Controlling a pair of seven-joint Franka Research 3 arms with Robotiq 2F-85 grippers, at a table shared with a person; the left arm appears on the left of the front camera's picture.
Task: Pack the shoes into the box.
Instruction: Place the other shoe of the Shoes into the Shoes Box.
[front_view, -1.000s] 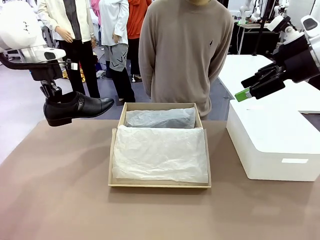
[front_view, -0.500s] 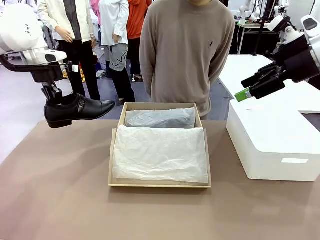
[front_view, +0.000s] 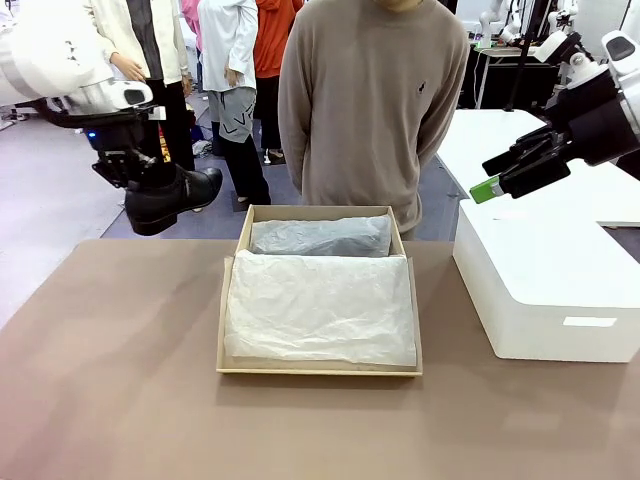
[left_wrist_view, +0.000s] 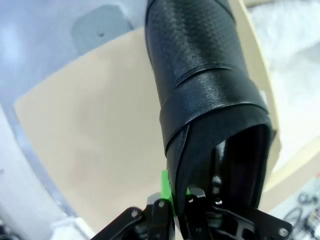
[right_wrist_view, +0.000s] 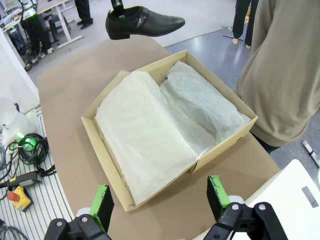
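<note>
My left gripper (front_view: 133, 176) is shut on the heel rim of a black glossy shoe (front_view: 172, 196), which hangs in the air just left of the box's far left corner. In the left wrist view the shoe (left_wrist_view: 205, 75) runs away from the gripper (left_wrist_view: 176, 194), toe toward the box edge. The tan cardboard box (front_view: 320, 372) sits mid-table, lined with white tissue (front_view: 320, 305); a dark shape (front_view: 320, 238) shows through the tissue in its far part. My right gripper (front_view: 497, 186) stands open and empty, high at the right; its view looks down on the box (right_wrist_view: 222, 146) and the shoe (right_wrist_view: 145, 22).
A large white rectangular box (front_view: 540, 280) stands on the table's right side, under my right gripper. A person in a beige sweater (front_view: 370, 110) stands right behind the cardboard box. The brown table (front_view: 110, 380) has free room left of and in front of the box.
My left arm has moved right and slightly up with the shoe and turned it, so it now looks foreshortened instead of side-on. The right arm has not moved.
</note>
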